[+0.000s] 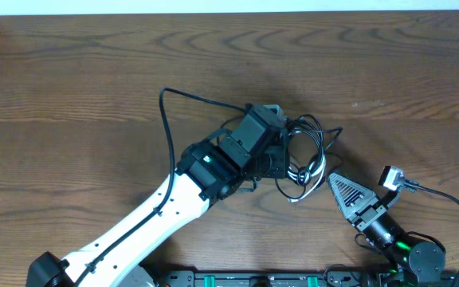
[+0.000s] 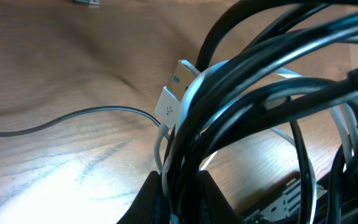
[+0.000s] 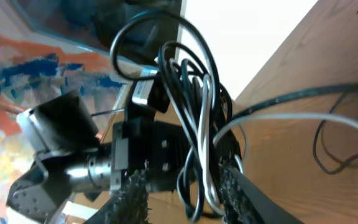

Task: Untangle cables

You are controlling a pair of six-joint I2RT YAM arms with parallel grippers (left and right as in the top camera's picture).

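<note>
Cables: we see a knot of thin black loops [image 1: 305, 151] with one white cord [image 1: 319, 169] threaded through it. It sits a little right of the desk's [image 1: 94, 80] middle, about halfway between the near and far edges.
Lie of the knot: the loops arch up from a pinch point, not flat on the wood. We judge the bunch is held partly raised so its strands hang apart and can be told from one another.
Plug: in the left wrist view a white USB plug [image 2: 169, 102] sticks out of the bunch at its left side, wedged among black strands.
Left gripper: it [image 1: 284, 163] is pressed together on the cables. Its wrist view shows several black strands and the white one squeezed between the fingertips [image 2: 176, 186]. We take this as the anchor hold that keeps the knot from sliding when pulled.
Right gripper: it [image 1: 331, 177] comes in from the near right corner, touching the bunch's right side. Its wrist view shows the jaws spread around a sheaf of black and white strands [image 3: 182, 186], with a gap beside one finger, so nothing is pinched.
Why opposite sides: with the left arm [image 1: 158, 207] reaching in from the near left corner, the two grips face each other, so a pull would open the loops.
Step, as we judge it: picking which strands to take; the knot looks fully tangled.
Risk: closing on the whole sheaf would tighten the knot.
</note>
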